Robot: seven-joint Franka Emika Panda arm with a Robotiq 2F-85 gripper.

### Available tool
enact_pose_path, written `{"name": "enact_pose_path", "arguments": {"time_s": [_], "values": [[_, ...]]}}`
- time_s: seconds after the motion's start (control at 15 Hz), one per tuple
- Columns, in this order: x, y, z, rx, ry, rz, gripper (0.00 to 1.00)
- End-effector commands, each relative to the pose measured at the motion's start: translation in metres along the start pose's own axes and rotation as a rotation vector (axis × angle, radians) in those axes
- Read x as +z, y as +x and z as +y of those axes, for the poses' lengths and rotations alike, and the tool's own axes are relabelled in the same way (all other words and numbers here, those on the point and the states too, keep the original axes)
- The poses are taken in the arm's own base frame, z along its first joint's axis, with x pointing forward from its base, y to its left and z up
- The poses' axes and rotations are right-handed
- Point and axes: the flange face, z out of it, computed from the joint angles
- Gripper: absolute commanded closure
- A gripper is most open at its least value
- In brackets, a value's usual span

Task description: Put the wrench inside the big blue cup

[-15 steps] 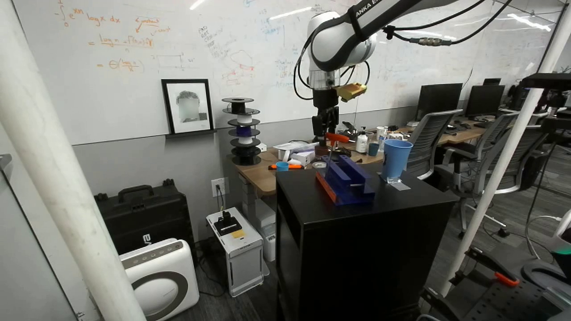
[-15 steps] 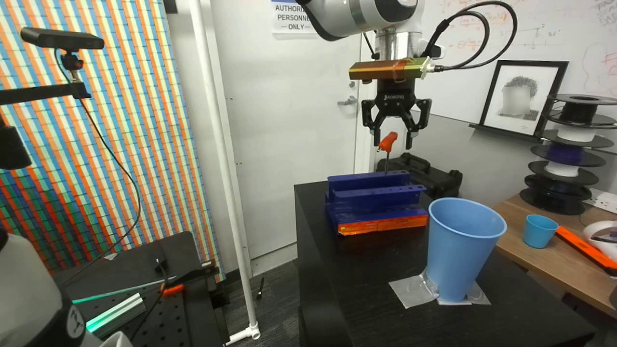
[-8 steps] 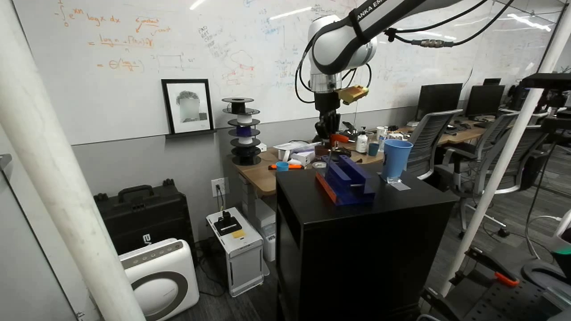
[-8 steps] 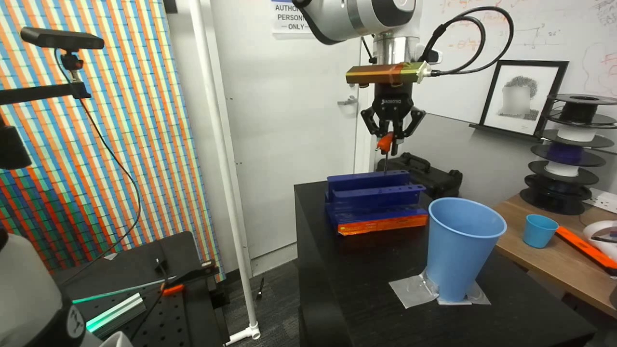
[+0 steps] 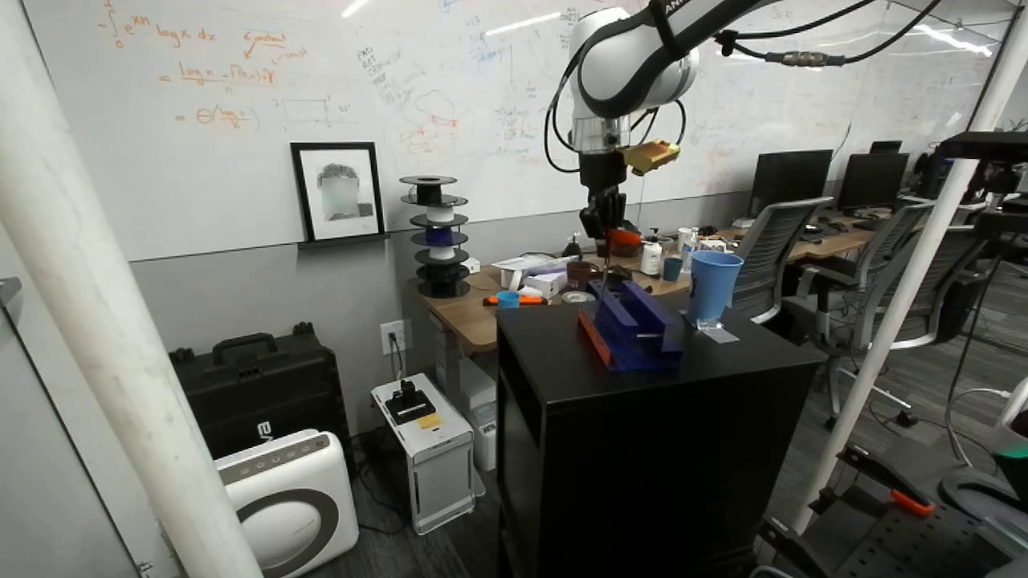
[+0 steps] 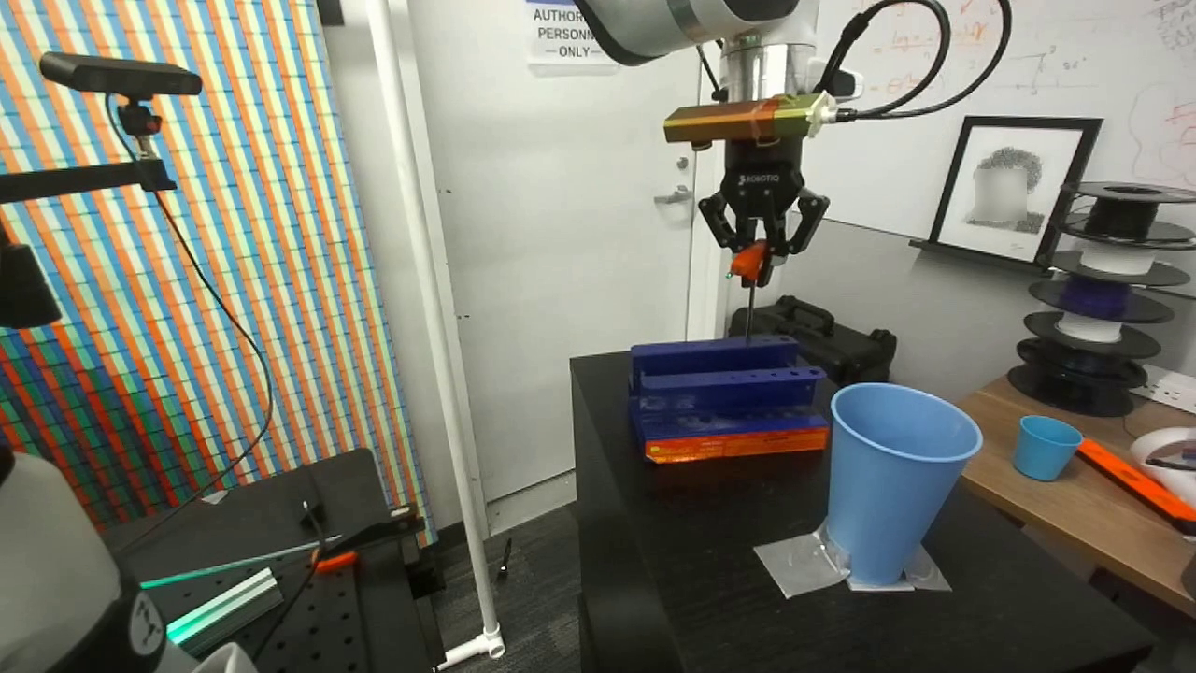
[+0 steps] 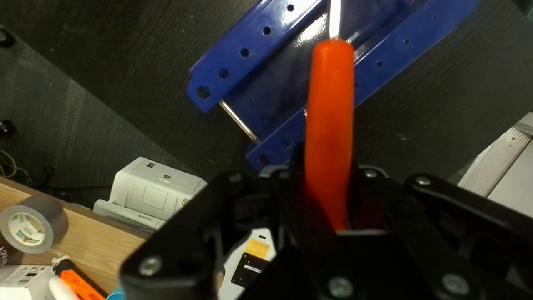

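The wrench (image 6: 747, 263) has a red-orange T-shaped handle and a thin metal shaft. Its handle (image 7: 332, 104) runs up the middle of the wrist view, held between the black fingers. My gripper (image 6: 757, 273) is shut on that handle above the dark-blue rack (image 6: 719, 388). The shaft runs down to the rack's back rail; whether its tip still sits in a hole is hidden. To the front right of the rack, the big blue cup (image 6: 888, 505) stands upright, its base taped to the black cabinet top. An exterior view shows the cup (image 5: 713, 287) beside the rack (image 5: 634, 321).
The black cabinet top (image 6: 710, 551) carries rack and cup. Behind it is a wooden desk (image 6: 1009, 495) with a small blue cup (image 6: 1045, 449), an orange tool (image 6: 1135, 479) and stacked spools (image 6: 1112, 299). A white pole (image 6: 439, 374) stands in front of the door.
The gripper came down over the handle and closed on it, then rose a little with the wrench. More shaft shows above the rack, and the rack itself has shifted slightly.
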Motion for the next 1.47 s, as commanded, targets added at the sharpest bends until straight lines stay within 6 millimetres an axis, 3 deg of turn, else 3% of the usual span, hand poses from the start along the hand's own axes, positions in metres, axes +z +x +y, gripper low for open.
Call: {"name": "enact_pose_path", "arguments": {"time_s": [0.0,0.33,0.6,0.87,1.07,1.4], "values": [[-0.037,-0.023,0.006,0.025,-0.028,0.05,0.9],[-0.097,-0.051,0.024,0.074,-0.056,0.135,0.9],[-0.116,-0.086,0.073,0.229,-0.065,0.137,0.9],[-0.091,-0.12,0.128,0.397,-0.007,0.043,0.9],[-0.066,-0.135,0.157,0.492,-0.02,0.021,0.9],[-0.037,-0.135,0.165,0.558,0.004,-0.039,0.9]]}}
